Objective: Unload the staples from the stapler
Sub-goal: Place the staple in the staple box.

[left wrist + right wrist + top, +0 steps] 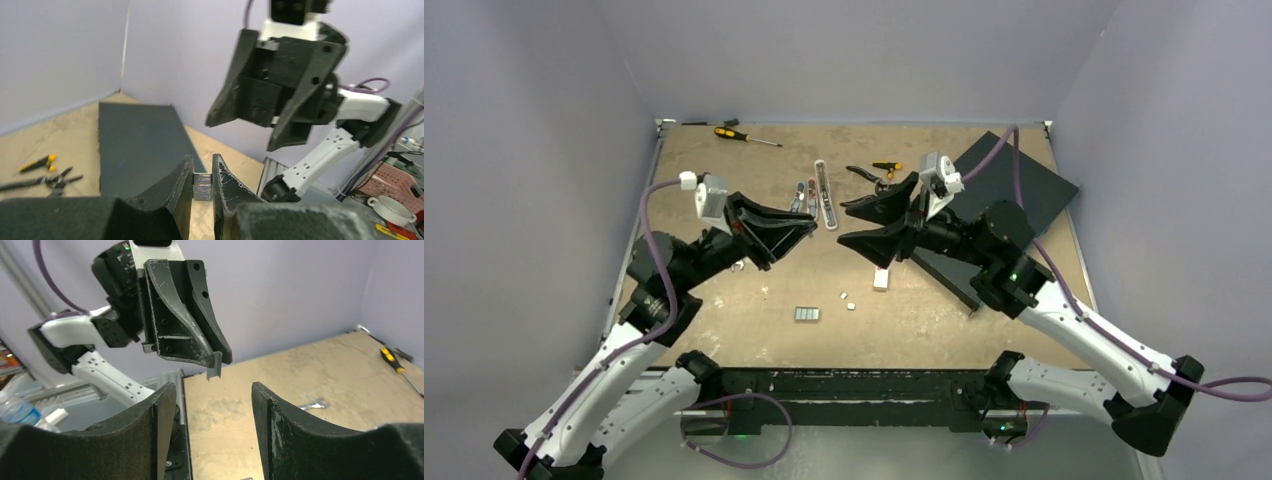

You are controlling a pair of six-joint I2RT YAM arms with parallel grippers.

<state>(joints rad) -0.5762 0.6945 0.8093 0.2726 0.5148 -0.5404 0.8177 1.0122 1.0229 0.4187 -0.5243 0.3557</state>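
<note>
On the tabletop, nearer than both sets of fingers, a loose block of staples is seen lying flat. A few tiny pieces lie just beside it, too small to be told apart. A small white box is found a little further on, under the lower of the right fingers.

Above the tabletop, a short strip of staples is pinched between the tips of the left fingers, which are clenched on it. One end of the strip is left sticking out past the tips. The right fingers are spread wide, with nothing grasped between them. They are pointed toward the left fingers' tips, and the held strip is lined up with their gap. It is kept apart from them and touched by neither.

Just beyond the two sets of tips, the stapler is laid out long and narrow on the tabletop. Pliers are seen behind the right fingers and a dark board to their far right. A screwdriver lies farthest back, beyond the left fingers.
</note>
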